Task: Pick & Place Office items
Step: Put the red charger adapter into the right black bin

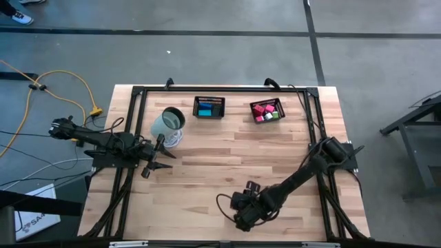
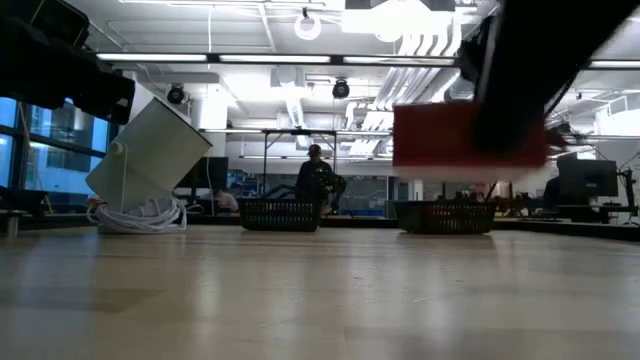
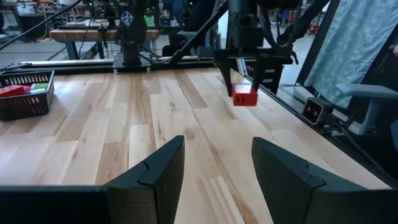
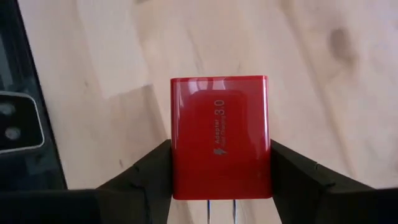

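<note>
My right gripper point(image 4: 221, 190) is shut on a red block-shaped charger adapter point(image 4: 221, 137) over the near middle of the table point(image 1: 244, 207). The left wrist view shows the adapter point(image 3: 245, 97) under the dark fingers, above the wood. In the low view it is a blurred red block point(image 2: 460, 135). My left gripper point(image 1: 155, 164) is open and level near the table's left side, its fingers point(image 3: 217, 168) pointing across the bare wood. Other small pieces lie in two black mesh baskets at the far edge: blue and teal ones point(image 1: 209, 107), pink, red and green ones point(image 1: 267, 110). My right gripper pinches the red adapter between its two fingers, one pad on each narrow side face point(image 4: 177, 171), near the end closest to the wrist. The fingers come from above, pointing down. The adapter hangs at the fingertips, lifted clear of the table point(image 3: 245, 97), its broad printed face toward the wrist camera.
A white tilted cup-shaped lamp point(image 1: 169, 122) rests on a coil of white cord point(image 2: 140, 215), just beyond my left gripper. A black frame runs along the table's edges point(image 1: 227, 88). Bare wood lies between the arms and in front of the baskets point(image 2: 280, 213). A person sits far behind point(image 2: 316, 180).
</note>
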